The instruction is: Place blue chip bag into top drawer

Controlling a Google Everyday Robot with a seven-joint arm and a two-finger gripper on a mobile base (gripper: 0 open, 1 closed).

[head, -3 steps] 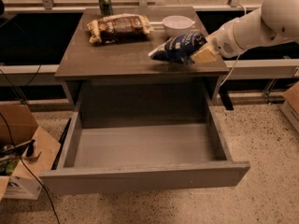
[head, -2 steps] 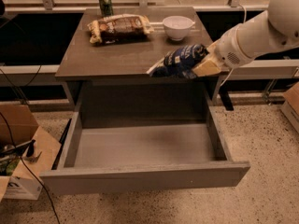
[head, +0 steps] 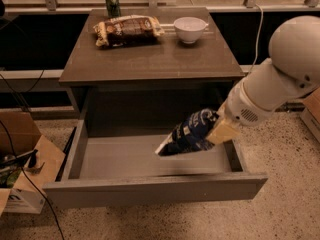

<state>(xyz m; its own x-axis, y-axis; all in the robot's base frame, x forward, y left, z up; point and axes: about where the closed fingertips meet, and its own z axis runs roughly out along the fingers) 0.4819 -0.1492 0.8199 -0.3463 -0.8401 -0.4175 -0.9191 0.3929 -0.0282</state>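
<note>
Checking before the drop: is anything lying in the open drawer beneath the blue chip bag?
Nothing visible. The gripper holds the crumpled dark blue foil chip bag over the right side of the wide grey top drawer, whose visible floor is bare.

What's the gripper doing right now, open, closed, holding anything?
Gripper: closed on the bag, at the right side of the open drawer.

You have two snack bags: one blue chip bag (head: 190, 134) and one brown bag (head: 127, 30). You also have one bowl (head: 190, 29), one can (head: 112, 3), one table (head: 150, 59), one top drawer (head: 150, 194), two cardboard boxes (head: 25, 154), and one gripper (head: 220, 131), clamped on the blue chip bag over the top drawer.
</note>
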